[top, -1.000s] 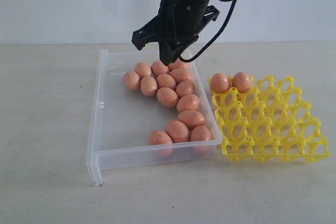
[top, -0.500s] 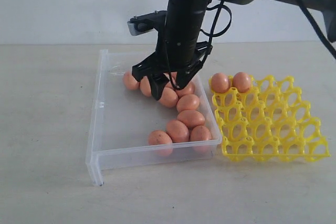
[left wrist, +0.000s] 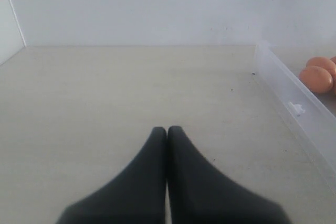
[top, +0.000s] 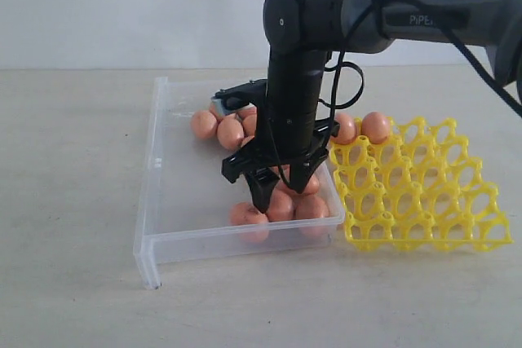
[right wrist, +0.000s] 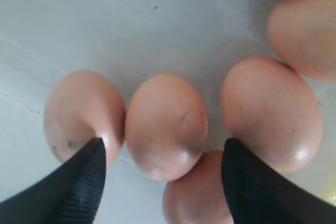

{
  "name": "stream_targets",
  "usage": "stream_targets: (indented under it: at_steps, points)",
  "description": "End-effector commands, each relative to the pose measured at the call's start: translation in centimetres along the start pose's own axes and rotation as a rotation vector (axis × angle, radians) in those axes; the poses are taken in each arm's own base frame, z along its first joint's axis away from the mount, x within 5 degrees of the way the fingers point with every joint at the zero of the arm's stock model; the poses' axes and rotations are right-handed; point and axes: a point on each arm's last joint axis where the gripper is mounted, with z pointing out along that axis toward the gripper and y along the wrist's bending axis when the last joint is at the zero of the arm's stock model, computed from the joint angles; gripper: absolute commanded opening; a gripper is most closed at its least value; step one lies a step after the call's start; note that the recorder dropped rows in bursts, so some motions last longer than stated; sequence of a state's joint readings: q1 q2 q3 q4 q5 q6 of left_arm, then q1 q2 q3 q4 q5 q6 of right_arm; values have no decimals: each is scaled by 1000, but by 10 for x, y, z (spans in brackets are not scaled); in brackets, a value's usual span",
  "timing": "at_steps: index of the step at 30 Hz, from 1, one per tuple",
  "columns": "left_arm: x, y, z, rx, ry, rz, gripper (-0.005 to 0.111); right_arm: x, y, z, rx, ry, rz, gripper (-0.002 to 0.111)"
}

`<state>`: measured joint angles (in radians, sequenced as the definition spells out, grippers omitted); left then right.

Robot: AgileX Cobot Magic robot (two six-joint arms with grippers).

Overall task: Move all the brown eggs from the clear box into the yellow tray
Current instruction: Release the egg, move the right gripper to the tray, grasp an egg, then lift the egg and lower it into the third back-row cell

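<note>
Barely started, judging by the count. Nearest, along the front wall of the clear box [top: 204,242]: a tight row of brown eggs [top: 247,216], touching one another. Low over that row, the right gripper [top: 279,189], spread wide and holding nothing, straddling one egg [right wrist: 165,124] in the right wrist view. Crowded there: a neighbour [right wrist: 79,111] pressed against the straddled egg on one side with a fingertip [right wrist: 92,161] right over it, another neighbour [right wrist: 270,114] close on the other side, so likely to get nudged when closing. Farther back in the box, more eggs [top: 204,125] bunched toward the far wall, some hidden behind the arm. Just beside the box, the yellow tray [top: 424,201], with only two eggs [top: 375,126] seated in its far row and the other cups in sight vacant. Left to move: all the rest. Off above bare table [left wrist: 105,87], outside the box wall, the left gripper [left wrist: 167,129], pressed together and holding nothing.
</note>
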<state>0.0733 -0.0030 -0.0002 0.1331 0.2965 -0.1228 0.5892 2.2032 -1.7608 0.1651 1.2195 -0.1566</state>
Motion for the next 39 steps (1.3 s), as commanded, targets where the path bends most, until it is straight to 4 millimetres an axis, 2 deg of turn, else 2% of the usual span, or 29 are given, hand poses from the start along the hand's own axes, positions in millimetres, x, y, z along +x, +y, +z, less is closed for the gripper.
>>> stream_targets:
  at_steps: [1, 9, 11, 14, 15, 16, 21, 23, 25, 26, 27, 29, 31, 32, 33, 36, 39]
  points:
    - [-1, 0, 0, 5, -5, -4, -4, 1, -2, 4, 14, 17, -15, 62]
    - [-1, 0, 0, 5, -5, -4, -4, -2, -5, 20, 16, 32, -11, 62]
    - [-1, 0, 0, 5, -5, -4, -4, -4, -6, 24, 22, 16, -11, 58]
    - [-1, 0, 0, 5, -5, -4, -4, -8, -7, 27, 23, -15, -7, 33]
    - [-1, 0, 0, 5, -5, -4, -4, -8, -7, 27, 23, -25, -6, 20]
    - [-1, 0, 0, 5, -5, -4, -4, -9, -7, 27, 22, -31, -2, 0]
    - [-1, 0, 0, 5, -5, -4, -4, -7, -5, 25, 0, -10, 13, 0]
    - [-1, 0, 0, 5, -5, -4, -4, -13, -3, 14, 3, -106, 51, 0]
    - [-1, 0, 0, 5, -5, -4, -4, -30, 6, -19, -13, -394, 132, 0]
    - [-1, 0, 0, 5, -5, -4, -4, -36, 12, -28, -17, -489, 132, 0]
    - [-1, 0, 0, 5, -5, -4, -4, -43, 27, -41, -18, -606, 101, 0]
    - [-1, 0, 0, 4, -5, 0, -4, -48, 60, -51, -14, -777, 22, 0]
    - [-1, 0, 0, 2, -6, 6, -4, -38, 97, -48, -1, -945, -88, 0]
    - [-1, 0, 0, 2, -6, 6, -4, -32, 107, -53, -11, -1056, -110, 0]
    - [-1, 0, 0, 2, -6, 6, -4, -15, 118, -53, -26, -1192, -131, 0]
    - [-1, 0, 0, 2, -6, 6, -4, 13, 114, -60, -40, -1483, -92, 0]
    - [-1, 0, 0, 2, -6, 6, -4, 39, 97, -58, -25, -1639, -22, 0]
